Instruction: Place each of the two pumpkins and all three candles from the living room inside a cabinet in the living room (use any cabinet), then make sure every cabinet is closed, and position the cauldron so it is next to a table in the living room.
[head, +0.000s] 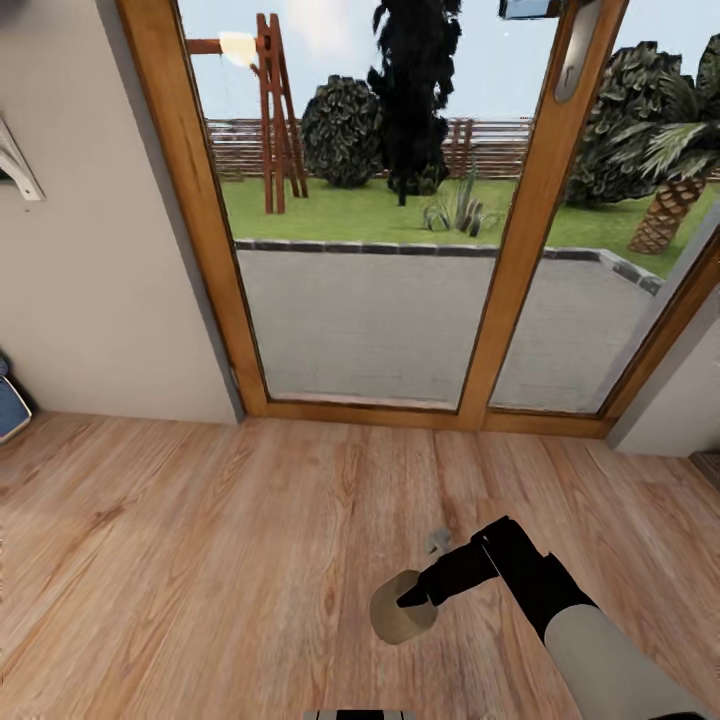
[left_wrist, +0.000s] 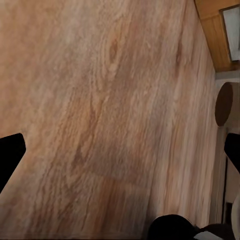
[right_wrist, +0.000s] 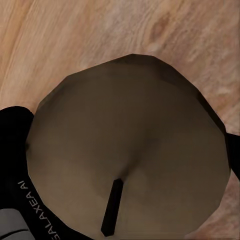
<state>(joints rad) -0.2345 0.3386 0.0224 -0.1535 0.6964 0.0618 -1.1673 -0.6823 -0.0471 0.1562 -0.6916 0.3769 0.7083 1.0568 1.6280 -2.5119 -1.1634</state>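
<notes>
Fingers of the right arm: the black right gripper (head: 412, 598) was clamped on a short beige cylindrical candle (head: 403, 608); one dark finger (right_wrist: 15, 132) showed at the candle's edge in the right wrist view.
Fingers of the left arm: the left gripper (left_wrist: 122, 157) had its two black fingertips (left_wrist: 10, 152) far apart, with only bare floor between them.
Candle: it was held low over the floor, in front of the robot and a little to its right side; in the right wrist view its round flat top (right_wrist: 127, 150) faced the camera, and a thin black wick (right_wrist: 111, 207) lay across it.
Right arm: a black forearm with a pale grey upper part (head: 600, 650) reached from the lower right of the head view toward the candle.
Floor: light brown wooden planks (head: 180, 560) with visible grain.
Glass doors: two tall panes in an orange-brown wooden frame (head: 505, 260) stood beyond the floor, well apart from the candle.
Outside: grey paving (head: 360, 320), a green lawn (head: 350, 212), dark round bushes (head: 342, 130), a palm tree (head: 668, 205) and a reddish wooden ladder-like frame (head: 278, 110).
Wall: a plain beige wall (head: 90, 280) was left of the doors.
Other task things: I could not tell where they were.
</notes>
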